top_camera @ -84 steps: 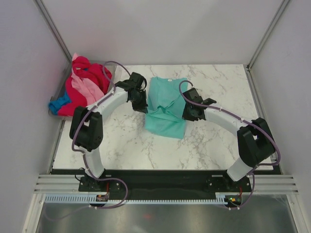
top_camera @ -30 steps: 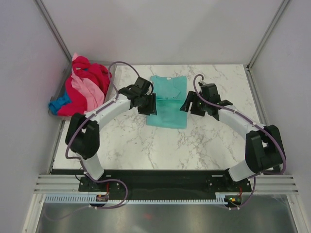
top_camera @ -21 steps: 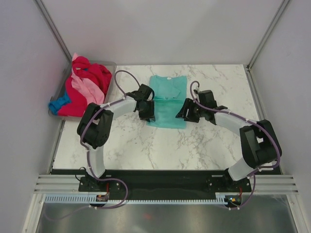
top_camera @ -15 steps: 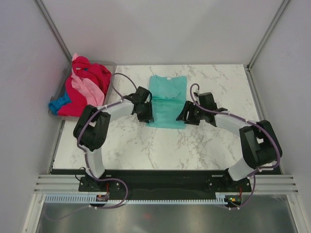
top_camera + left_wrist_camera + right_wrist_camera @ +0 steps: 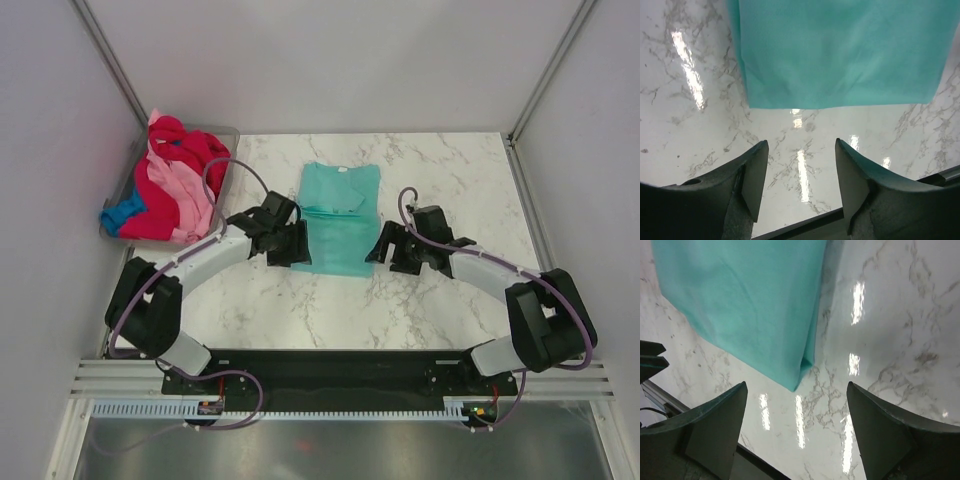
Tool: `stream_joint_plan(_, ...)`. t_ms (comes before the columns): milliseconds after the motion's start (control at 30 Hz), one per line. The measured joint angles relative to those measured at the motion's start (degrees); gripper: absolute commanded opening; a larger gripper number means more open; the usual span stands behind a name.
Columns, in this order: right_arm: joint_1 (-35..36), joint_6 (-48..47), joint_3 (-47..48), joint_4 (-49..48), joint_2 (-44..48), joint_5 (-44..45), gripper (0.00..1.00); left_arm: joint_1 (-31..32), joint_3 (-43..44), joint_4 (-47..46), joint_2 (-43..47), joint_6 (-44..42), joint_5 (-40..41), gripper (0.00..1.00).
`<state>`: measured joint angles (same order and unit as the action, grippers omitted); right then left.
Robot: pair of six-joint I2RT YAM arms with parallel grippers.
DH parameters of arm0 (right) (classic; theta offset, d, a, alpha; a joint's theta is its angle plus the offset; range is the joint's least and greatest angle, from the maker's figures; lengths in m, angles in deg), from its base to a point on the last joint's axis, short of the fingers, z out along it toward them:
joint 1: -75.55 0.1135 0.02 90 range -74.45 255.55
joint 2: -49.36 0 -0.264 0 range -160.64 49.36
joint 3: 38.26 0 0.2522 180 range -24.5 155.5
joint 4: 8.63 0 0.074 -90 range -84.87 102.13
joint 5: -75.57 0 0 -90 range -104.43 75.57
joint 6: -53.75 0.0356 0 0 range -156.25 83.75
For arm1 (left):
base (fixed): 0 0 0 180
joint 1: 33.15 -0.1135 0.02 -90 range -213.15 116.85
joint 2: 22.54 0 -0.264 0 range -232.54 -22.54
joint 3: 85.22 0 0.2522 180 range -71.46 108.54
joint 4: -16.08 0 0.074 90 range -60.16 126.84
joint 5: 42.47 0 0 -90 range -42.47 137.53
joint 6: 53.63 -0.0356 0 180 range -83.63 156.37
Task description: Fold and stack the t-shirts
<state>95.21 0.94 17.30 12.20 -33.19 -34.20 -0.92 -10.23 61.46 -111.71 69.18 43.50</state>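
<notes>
Fingers of left gripper (image 5: 800, 150) and right gripper (image 5: 796, 387) are held open, empty; teal t-shirt (image 5: 338, 222) lies just ahead, near-hem corners flanked, lengthwise front-to-back.

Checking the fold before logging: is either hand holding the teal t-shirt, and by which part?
Nothing is held. The left hand and right hand are both open and clear of the teal t-shirt, which lies on the marble table.

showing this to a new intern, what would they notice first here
A teal t-shirt lies folded narrow mid-table, with the left end effector and right end effector open at its near corners. A heap of red, pink and blue tees fills the tub at the far left.
</notes>
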Motion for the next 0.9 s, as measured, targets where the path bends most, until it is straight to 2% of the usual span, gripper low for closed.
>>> stream_joint_plan(167, 4.70, 2.73, -4.66, -0.24, -0.09, 0.79, 0.88, -0.42, -8.59, -2.54, 1.70, 1.07, -0.04, 0.72)
stream_joint_plan(333, 7.37, 4.87, -5.31, -3.74, -1.40, 0.76, 0.84, -1.55, -12.98, -5.81, 1.57, 1.31, -1.07, 0.74)
stream_joint_plan(533, 7.50, 5.73, -5.22, -7.41, -3.34, 2.12, 0.73, -2.78, -15.47, -12.04, 1.77, 1.99, -1.22, 0.77)
stream_joint_plan(767, 7.43, 6.36, -4.87, -10.91, -6.69, 4.31, 0.32, -5.31, -17.66, -16.39, 3.21, 2.34, -2.03, 0.78)
stream_joint_plan(900, 7.45, 6.47, -4.92, -12.02, -7.93, 4.85, 0.17, -6.78, -20.13, -18.97, 5.70, 2.71, -2.23, 0.78)
